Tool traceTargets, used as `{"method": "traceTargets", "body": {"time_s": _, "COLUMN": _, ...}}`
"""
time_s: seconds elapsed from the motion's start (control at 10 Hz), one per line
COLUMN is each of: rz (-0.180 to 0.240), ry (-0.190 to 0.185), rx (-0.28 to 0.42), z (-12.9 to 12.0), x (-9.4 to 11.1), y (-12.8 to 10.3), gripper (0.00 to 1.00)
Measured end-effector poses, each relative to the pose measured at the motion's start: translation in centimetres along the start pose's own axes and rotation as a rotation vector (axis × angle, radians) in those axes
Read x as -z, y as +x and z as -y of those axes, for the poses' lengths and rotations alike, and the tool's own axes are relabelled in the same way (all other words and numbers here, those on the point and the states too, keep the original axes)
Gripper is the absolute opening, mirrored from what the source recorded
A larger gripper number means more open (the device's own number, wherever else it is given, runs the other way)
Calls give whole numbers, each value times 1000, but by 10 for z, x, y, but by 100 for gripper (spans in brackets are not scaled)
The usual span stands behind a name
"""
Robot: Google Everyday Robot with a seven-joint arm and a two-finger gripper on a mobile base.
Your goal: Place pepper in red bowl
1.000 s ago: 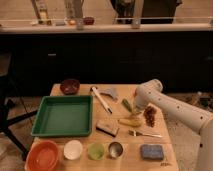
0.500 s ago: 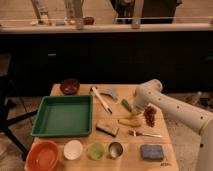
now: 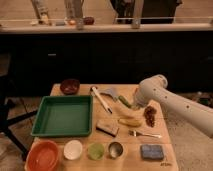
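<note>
Wooden surface (image 3: 131,158), lower centre of the frame, its far edge facing a dark cabinet front. The white arm (image 3: 170,100) enters from the right edge. The hand (image 3: 133,104) sits right of centre, at the right end of the pepper (image 3: 123,101); it is closed, holding the pepper. Bare wood lies between tray and utensils. The red bowl (image 3: 44,155) stands at the lower-left corner, well apart from the pepper, beside a white bowl (image 3: 73,149), green cup (image 3: 95,151) and metal cup (image 3: 116,149). The green tray (image 3: 62,116) shows its bare floor. The maroon bowl (image 3: 70,86) is at the upper left. Apart from the pepper, now lifted, the arrangement matches the earlier frames.
</note>
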Motion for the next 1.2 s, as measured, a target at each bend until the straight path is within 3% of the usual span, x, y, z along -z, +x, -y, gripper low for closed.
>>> {"method": "traceTargets", "body": {"time_s": 0.3, "rz": 49, "ry": -25, "rx": 243, "z": -17, "x": 16, "y": -28, "gripper": 0}}
{"method": "traceTargets", "body": {"time_s": 0.8, "rz": 113, "ry": -34, "rx": 471, "z": -64, "x": 43, "y": -91, "gripper": 0}}
{"method": "traceTargets", "body": {"time_s": 1.0, "rz": 140, "ry": -61, "rx": 574, "z": -91, "x": 49, "y": -115, "gripper": 0}}
{"method": "traceTargets", "body": {"time_s": 1.2, "rz": 148, "ry": -74, "rx": 611, "z": -102, "x": 49, "y": -123, "gripper": 0}}
